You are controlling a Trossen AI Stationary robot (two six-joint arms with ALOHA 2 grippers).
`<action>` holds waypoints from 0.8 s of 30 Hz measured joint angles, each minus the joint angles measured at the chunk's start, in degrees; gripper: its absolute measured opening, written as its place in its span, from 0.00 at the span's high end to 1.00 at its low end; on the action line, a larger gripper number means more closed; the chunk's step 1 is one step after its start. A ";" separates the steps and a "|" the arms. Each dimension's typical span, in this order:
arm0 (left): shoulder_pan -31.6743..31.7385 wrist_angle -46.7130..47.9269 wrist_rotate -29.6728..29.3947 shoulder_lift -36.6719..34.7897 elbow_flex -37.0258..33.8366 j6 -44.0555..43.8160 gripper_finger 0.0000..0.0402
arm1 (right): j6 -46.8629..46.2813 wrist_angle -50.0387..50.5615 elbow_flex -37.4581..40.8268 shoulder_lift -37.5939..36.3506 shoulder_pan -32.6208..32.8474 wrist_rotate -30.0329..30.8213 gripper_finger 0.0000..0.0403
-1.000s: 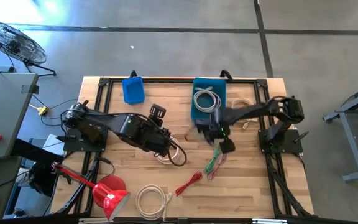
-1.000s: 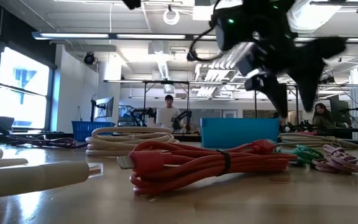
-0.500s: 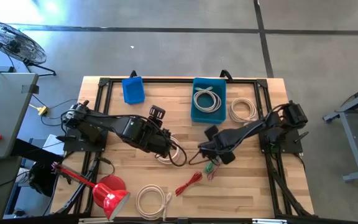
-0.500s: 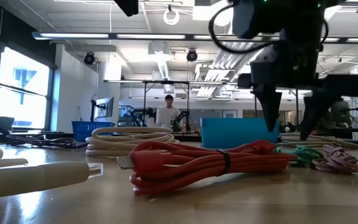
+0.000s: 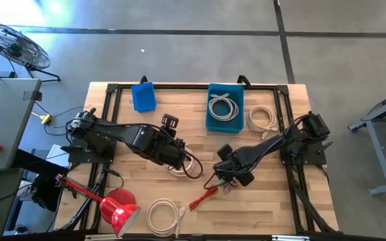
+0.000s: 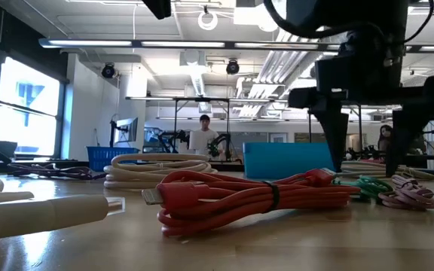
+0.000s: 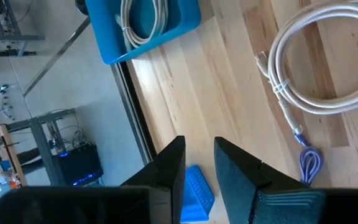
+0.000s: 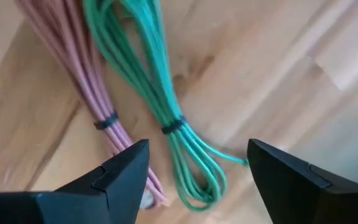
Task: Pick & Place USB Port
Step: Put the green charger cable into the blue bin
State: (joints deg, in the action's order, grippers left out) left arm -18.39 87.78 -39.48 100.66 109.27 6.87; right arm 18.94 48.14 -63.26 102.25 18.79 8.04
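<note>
A green cable bundle [image 8: 160,93] and a pink cable bundle [image 8: 73,81] lie side by side on the wooden table, each tied with a dark band. My right gripper [image 8: 197,168] is open and empty above them, one finger on each side of the green bundle's looped end. In the low view my right gripper [image 6: 368,150] hangs just above the green bundle [image 6: 368,184]. In the high view it stands at the table's middle right [image 5: 226,175]. My left gripper [image 7: 197,158] is partly open and empty, held over a white cable bundle [image 5: 186,166] at the table's middle.
A blue bin [image 5: 213,124] with a white cable coil stands at the far middle, with a loose white coil [image 5: 262,118] to its right. A small blue bin [image 5: 143,97] is far left. A red cable bundle [image 5: 203,196], a white coil [image 5: 163,215] and a red funnel-shaped object [image 5: 116,207] lie near the front edge.
My right gripper has come from beside the blue bin toward the table's near edge and down over the green and pink bundles, turning as it went. Its fingers stay open. The cables have not moved.
</note>
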 joint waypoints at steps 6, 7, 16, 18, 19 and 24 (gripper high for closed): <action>0.00 -0.48 1.42 0.00 0.00 0.01 0.80 | 0.61 -2.05 0.00 2.02 -0.18 -2.34 0.35; 0.00 -0.88 1.42 0.00 0.00 0.00 0.80 | 0.61 -2.49 0.00 2.34 -0.30 -2.65 0.35; 0.00 -3.03 2.62 0.00 0.00 0.04 0.80 | 0.64 -4.56 -0.21 4.94 -2.39 -8.56 0.51; 0.00 -3.78 3.48 0.00 0.00 0.02 0.80 | 0.60 -4.74 -0.22 5.06 -2.67 -8.33 0.57; 0.00 -4.21 4.06 0.00 0.00 0.02 0.80 | 0.39 -4.93 -0.20 5.18 -2.69 -8.18 0.60; 0.00 -4.92 4.91 0.00 0.00 -0.44 0.80 | -0.20 -6.32 -0.09 5.27 -2.75 -7.75 0.84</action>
State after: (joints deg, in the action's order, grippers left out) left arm -18.39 82.86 -34.57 100.66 109.27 6.44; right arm 18.74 41.82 -63.35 107.53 16.03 0.28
